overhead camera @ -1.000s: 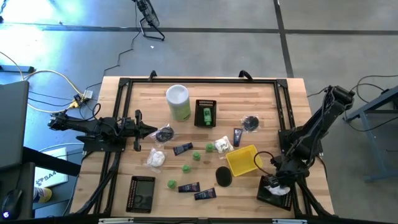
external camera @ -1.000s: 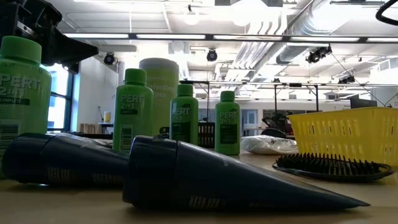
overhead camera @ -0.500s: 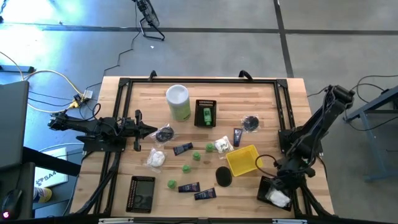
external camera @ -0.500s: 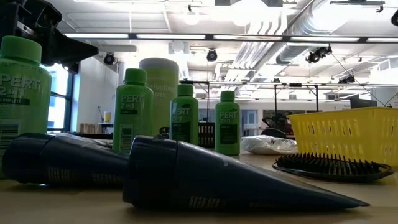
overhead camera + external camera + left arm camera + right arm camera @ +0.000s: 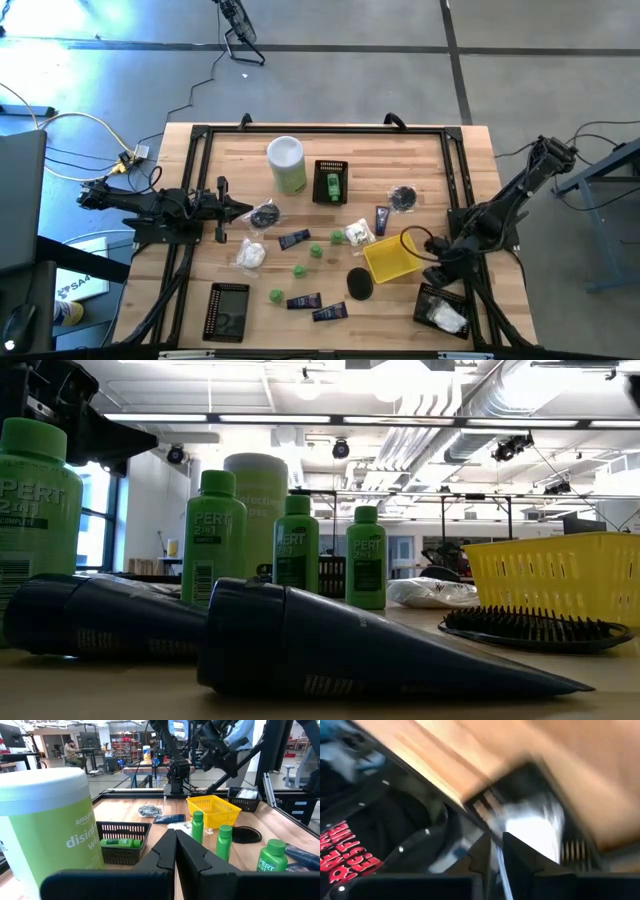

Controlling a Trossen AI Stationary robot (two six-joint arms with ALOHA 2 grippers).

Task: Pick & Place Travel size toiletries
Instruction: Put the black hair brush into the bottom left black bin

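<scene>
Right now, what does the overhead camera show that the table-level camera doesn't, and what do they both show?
Only the overhead view shows both arms: the left gripper shut beside a dark round piece, the right gripper near the table's right edge. It also shows the black basket holding a white packet, and another black basket holding a green bottle.

Only the table-level view shows the ceiling lights and the room behind.

Both show the yellow basket, the tall white-and-green canister, green bottles, dark navy tubes and the dark brush.

Industrial robotics lab: exposed ceiling ducts [image 5: 470, 405] and strip lights above the wooden table [image 5: 420, 160], concrete floor around it, further workbenches [image 5: 145, 770] beyond.
</scene>
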